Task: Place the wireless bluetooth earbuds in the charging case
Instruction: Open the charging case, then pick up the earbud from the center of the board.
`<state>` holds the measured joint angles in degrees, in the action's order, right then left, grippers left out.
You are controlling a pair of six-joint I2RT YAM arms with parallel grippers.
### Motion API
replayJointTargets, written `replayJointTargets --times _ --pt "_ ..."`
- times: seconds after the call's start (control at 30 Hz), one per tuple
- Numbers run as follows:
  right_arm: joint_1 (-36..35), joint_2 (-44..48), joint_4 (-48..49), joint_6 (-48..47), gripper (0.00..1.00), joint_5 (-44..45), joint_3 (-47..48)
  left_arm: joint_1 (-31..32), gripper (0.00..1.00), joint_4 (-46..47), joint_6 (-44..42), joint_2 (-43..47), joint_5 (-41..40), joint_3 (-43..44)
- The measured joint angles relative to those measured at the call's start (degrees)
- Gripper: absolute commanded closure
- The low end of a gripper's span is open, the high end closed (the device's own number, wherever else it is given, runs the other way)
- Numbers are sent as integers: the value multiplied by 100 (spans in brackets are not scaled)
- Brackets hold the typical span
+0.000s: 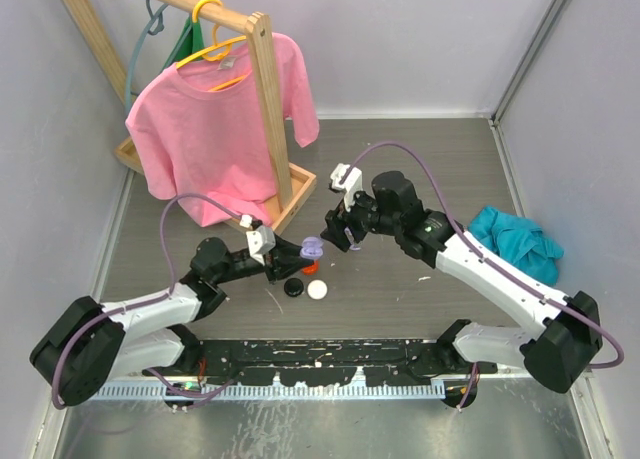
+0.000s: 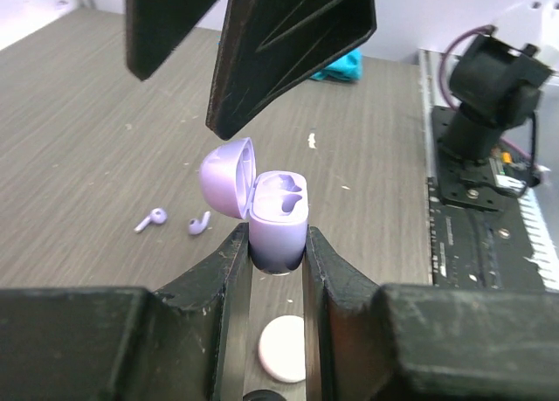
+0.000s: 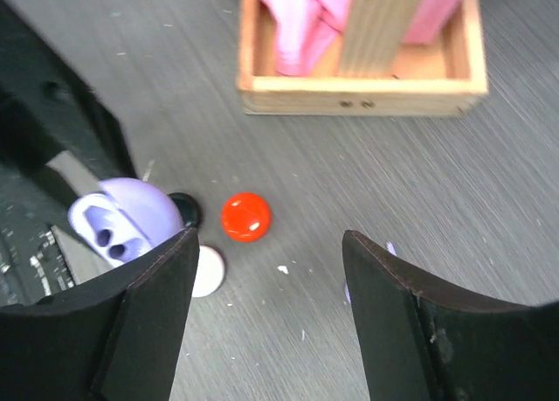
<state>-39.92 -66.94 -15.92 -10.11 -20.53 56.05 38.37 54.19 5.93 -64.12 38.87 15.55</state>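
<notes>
2 tiny earbuds (image 2: 154,217) could skid as the right gripper (image 3: 269,244), jaws spread, closes; the left gripper (image 2: 275,239) pinches the open case (image 2: 281,210).

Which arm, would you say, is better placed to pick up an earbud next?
Probably right: the right gripper is open and empty, while the left gripper is shut on the open purple case.

earbuds (image 2: 199,223) on table (image 2: 87,113), apparently beside charging case (image 2: 279,231)
</notes>
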Motion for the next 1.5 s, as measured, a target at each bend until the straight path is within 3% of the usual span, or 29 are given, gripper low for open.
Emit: replayJointTargets --times 0.27,0.43,0.83,1.5 --pt "146 -774 -131 708 32 1471 35 0 100 -168 -164 208 -787 -142" --pt "251 -1414 -328 905 35 1862 42 0 100 -216 -238 243 -968 -162" --pt "584 -2481 -439 992 54 1663 103 0 100 -229 -249 245 -1014 -162" --pt "603 -3204 -992 872 49 1403 492 0 100 -289 -256 225 -894 -162"
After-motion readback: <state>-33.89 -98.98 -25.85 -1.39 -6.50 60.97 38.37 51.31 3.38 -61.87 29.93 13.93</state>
